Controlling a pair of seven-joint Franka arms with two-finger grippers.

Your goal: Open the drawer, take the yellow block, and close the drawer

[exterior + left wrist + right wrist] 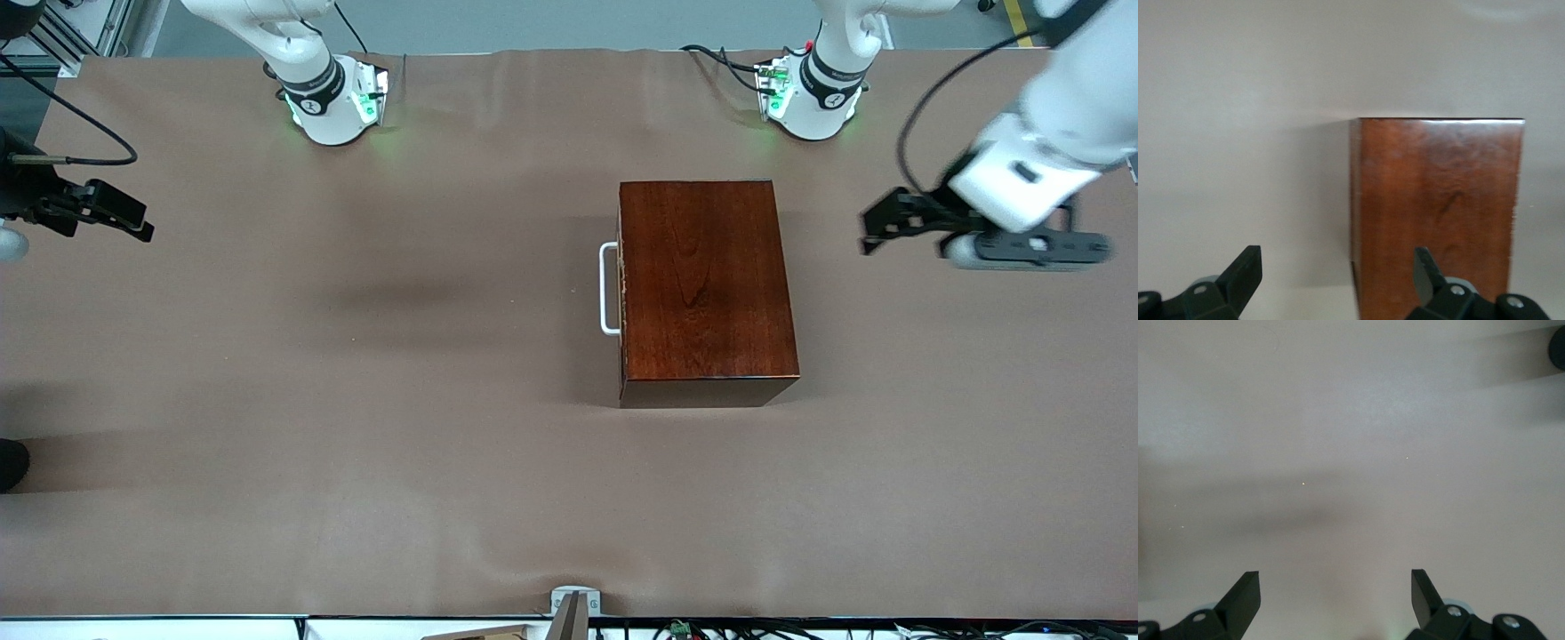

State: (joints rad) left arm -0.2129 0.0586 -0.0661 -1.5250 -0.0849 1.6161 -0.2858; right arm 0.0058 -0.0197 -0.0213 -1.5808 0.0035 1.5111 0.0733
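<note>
The glossy mahogany cabinet [702, 284] stands on the table, toward the left arm's end. Its drawer [621, 293] is shut, and the white bar handle [608, 289] faces the right arm's end. The yellow block is hidden. My left gripper [876, 227] hangs open over the table beside the cabinet, at the side away from the handle. In the left wrist view this gripper [1338, 267] is empty and the cabinet [1438, 213] lies ahead of it. My right gripper [133, 218] is open and empty over the right arm's end of the table. In the right wrist view this gripper [1336, 587] has only bare table under it.
A brown cover [356, 400] spreads over the whole table. The two arm bases [333, 98] [813, 93] stand along the edge farthest from the front camera. A small metal bracket [573, 604] sits at the nearest edge.
</note>
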